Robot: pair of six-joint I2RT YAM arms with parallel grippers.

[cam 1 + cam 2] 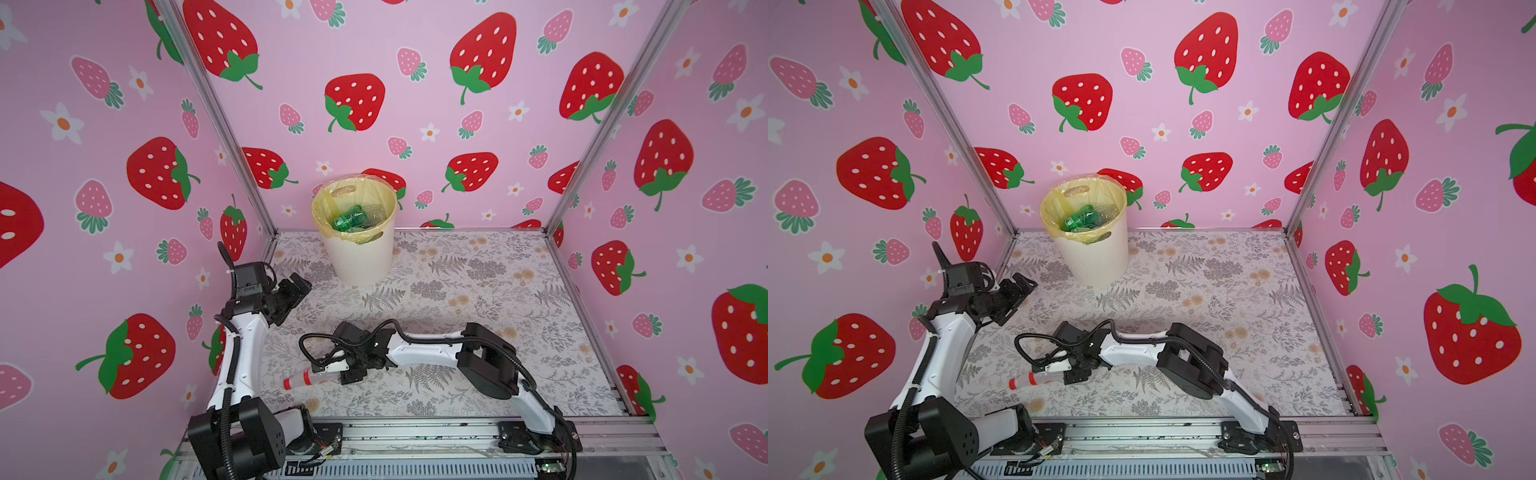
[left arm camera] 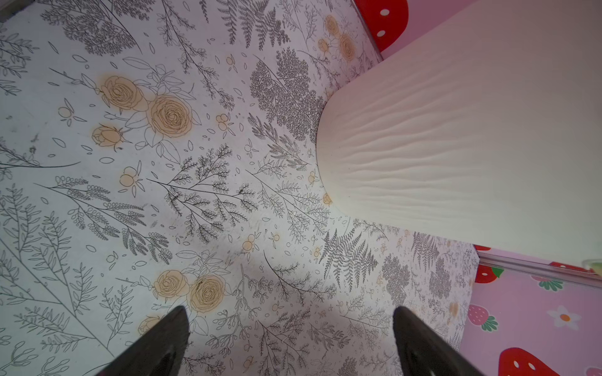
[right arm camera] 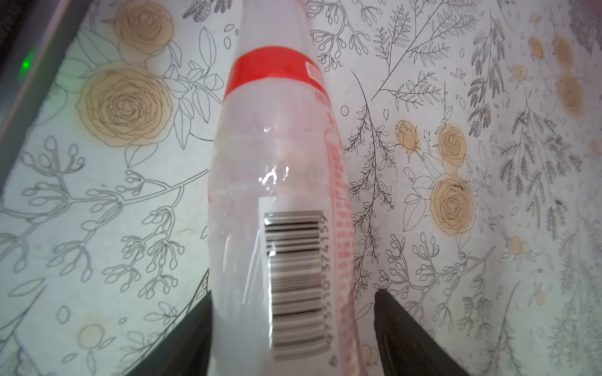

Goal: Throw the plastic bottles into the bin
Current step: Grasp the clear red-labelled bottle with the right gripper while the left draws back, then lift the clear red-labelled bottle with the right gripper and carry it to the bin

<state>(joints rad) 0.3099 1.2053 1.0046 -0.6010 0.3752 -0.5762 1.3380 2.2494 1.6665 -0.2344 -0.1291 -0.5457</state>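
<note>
Straddling bottle (image 3: 277, 182), right pincer (image 3: 293, 294) grip unclear; left pincer (image 2: 290, 311) wide, empty, near bin (image 2: 456, 146).

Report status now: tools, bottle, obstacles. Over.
Left tool open, near bin. Right tool open around red-capped bottle lying on table. Nothing in the way.

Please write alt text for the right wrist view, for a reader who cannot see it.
A clear plastic bottle with a red band and a barcode label lies between the black fingers of the right gripper, on a flower-printed table.
</note>
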